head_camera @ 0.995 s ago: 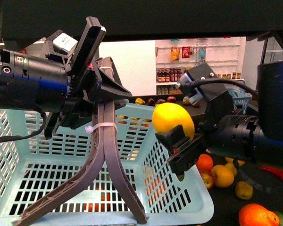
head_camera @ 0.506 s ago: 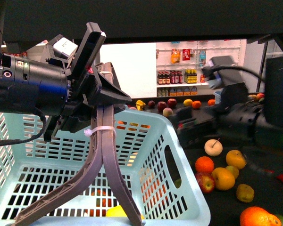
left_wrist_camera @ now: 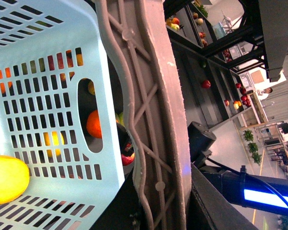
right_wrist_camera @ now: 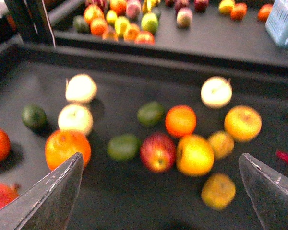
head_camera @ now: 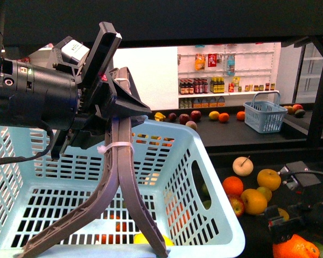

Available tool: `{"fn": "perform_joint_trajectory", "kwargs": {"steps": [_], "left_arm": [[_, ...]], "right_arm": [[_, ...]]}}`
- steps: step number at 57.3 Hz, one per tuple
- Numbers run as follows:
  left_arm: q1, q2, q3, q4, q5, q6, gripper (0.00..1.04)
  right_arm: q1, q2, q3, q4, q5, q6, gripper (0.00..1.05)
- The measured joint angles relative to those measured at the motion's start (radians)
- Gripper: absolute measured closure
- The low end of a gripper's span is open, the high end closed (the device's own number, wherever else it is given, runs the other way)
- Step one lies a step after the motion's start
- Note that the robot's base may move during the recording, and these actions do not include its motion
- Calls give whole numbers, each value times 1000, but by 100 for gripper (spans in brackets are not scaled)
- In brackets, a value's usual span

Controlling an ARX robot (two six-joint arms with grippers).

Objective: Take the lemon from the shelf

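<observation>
The lemon (left_wrist_camera: 8,178) lies in the pale blue basket (head_camera: 172,161), whose grey handle (head_camera: 117,177) the left tool (head_camera: 114,88) clamps, while the right tool (right_wrist_camera: 161,158) gapes wide and empty low over the shelf (right_wrist_camera: 134,206); a slipping handle could tip the basket and spill the lemon.

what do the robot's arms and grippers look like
Both arms are black. The left arm is a thick cylinder with a white-topped module, a black cable and small indicator lights; the left gripper has flat black fingers. The right arm carries a grey box with a cable; the right gripper has grey wedge-shaped fingers.
</observation>
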Motion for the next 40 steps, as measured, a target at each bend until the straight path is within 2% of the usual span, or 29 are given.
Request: {"fn": "perform_joint_trajectory", "kwargs": {"steps": [20, 40], "left_arm": [[0, 0, 0, 0, -2, 0, 90], [0, 0, 0, 0, -3, 0, 90]], "right_arm": [[100, 240, 101, -109, -1, -112, 7], [168, 378, 274, -196, 80, -160, 7]]}}
